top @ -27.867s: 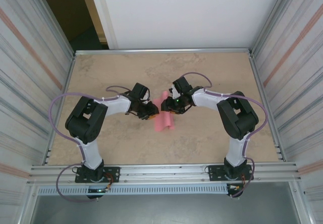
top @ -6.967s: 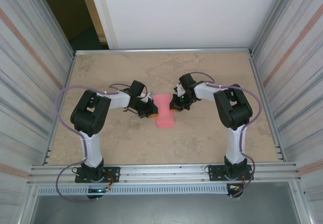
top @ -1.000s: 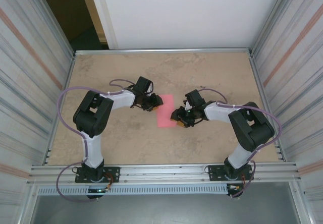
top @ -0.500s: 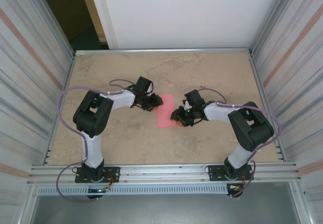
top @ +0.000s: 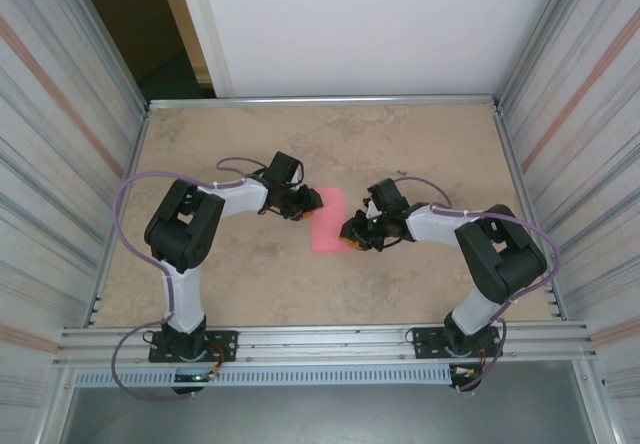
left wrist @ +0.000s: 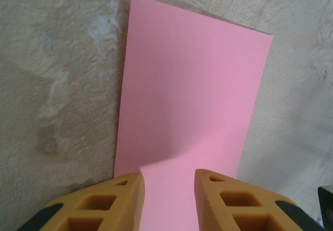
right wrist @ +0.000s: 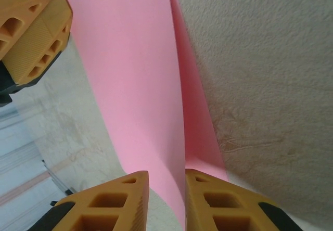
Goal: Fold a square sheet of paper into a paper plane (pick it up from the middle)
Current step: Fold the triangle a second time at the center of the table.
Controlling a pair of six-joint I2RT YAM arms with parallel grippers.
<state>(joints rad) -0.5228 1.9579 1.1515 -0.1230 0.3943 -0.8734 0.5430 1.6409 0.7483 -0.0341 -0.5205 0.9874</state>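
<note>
Folded pink sheet of paper (top: 327, 220) lies flat mid-tabletop (top: 250, 284); left tool (top: 315, 203), partly spread, sits at its 10 o'clock corner; right tool (top: 349, 235), narrowly spread, straddles its raised 4 o'clock flap.

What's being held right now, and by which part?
Nothing is clamped that I can tell. The right fingers straddle the paper's lifted edge at its near end; the left fingers straddle its far end, gaps showing.

Mottled beige tabletop (top: 420, 294), evenly lit, between ribbed metal walls (top: 60, 164); white panel (top: 370, 24) behind, dark opening (top: 130, 24) at back left, aluminium rail (top: 330, 339) along the near edge.
</note>
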